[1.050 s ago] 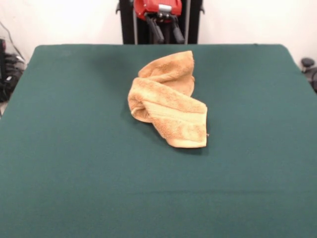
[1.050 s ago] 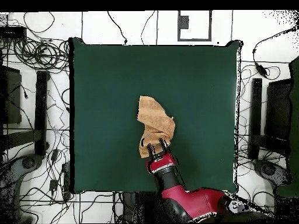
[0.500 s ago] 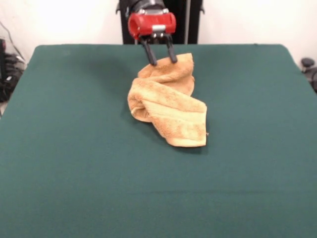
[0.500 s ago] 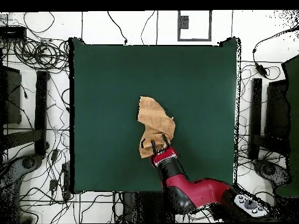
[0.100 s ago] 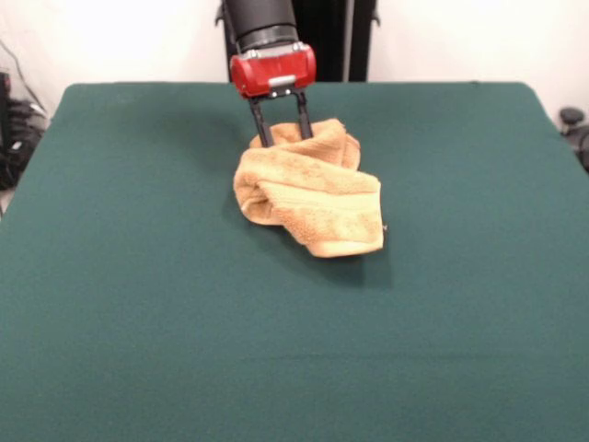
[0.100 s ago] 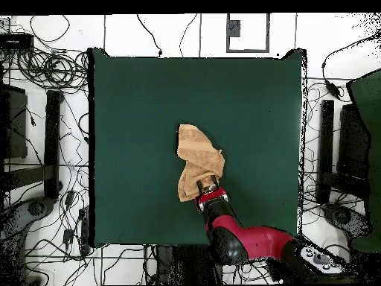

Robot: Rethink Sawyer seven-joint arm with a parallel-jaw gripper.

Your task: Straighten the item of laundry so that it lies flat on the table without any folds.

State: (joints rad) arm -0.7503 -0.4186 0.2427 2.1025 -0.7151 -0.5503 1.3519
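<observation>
One tan-orange terry hand towel (image 5: 308, 197) lay crumpled near the middle of the dark green table (image 5: 138, 304), twisted into a thick roll with several folds rather than spread flat. In the front view its nearer end showed a woven border band running across it, and a tiny pale tag stuck out at the lower right corner of that end. In the overhead view the towel (image 6: 198, 167) appeared as one narrow, bunched strip running lengthwise toward the robot's side of the table (image 6: 134, 112).

One gripper (image 5: 282, 136) was present, hanging from a red housing on a black arm that came down at the towel's far end. Its two dark fingers (image 5: 260, 124) stood a moderate width apart and pointed down at a slant, their tips sunk into or just behind the raised hump of cloth at that end. A bulge of towel sat between them, but whether they were pinching it could not be told. From overhead the gripper (image 6: 207, 185) sat right over the towel's end closest to the robot's base, with the red arm trailing off toward the bottom edge.

Cables lay around the table on the pale floor.
</observation>
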